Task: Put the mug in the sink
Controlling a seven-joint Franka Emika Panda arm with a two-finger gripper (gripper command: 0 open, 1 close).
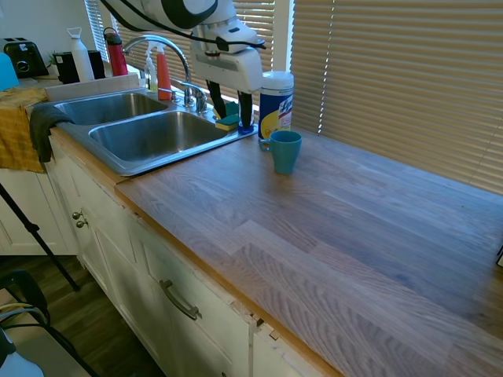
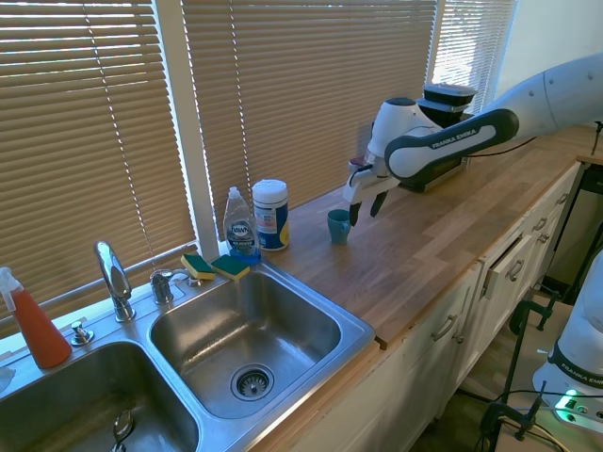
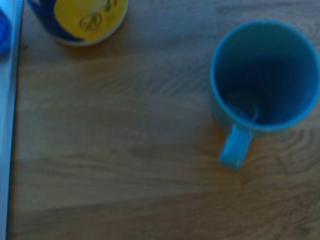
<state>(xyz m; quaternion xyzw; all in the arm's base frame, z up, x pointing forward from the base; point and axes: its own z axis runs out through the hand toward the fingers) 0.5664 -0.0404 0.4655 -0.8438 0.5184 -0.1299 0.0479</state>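
The teal-green mug (image 1: pixel 284 151) (image 2: pixel 338 226) stands upright on the wooden counter, handle out to its side, close to the white-and-yellow wipes canister (image 1: pixel 276 102) (image 2: pixel 270 215). The wrist view looks straight down into the empty mug (image 3: pixel 264 75), with the canister (image 3: pixel 80 20) at the picture's edge. My gripper (image 1: pixel 230 110) (image 2: pixel 366 209) hovers above the counter beside the mug, not touching it. It is open, with nothing between its fingers. The double steel sink (image 1: pixel 157 135) (image 2: pixel 247 331) with its curved chrome faucet (image 1: pixel 159 43) (image 2: pixel 113 278) lies past the canister.
Behind the near basin sit two green-yellow sponges (image 2: pixel 215 267) and a dish soap bottle (image 2: pixel 241 226). An orange spray bottle (image 2: pixel 33 325) stands by the far basin. A yellow towel (image 1: pixel 17 129) hangs beyond the sink. Window blinds run along the counter's back.
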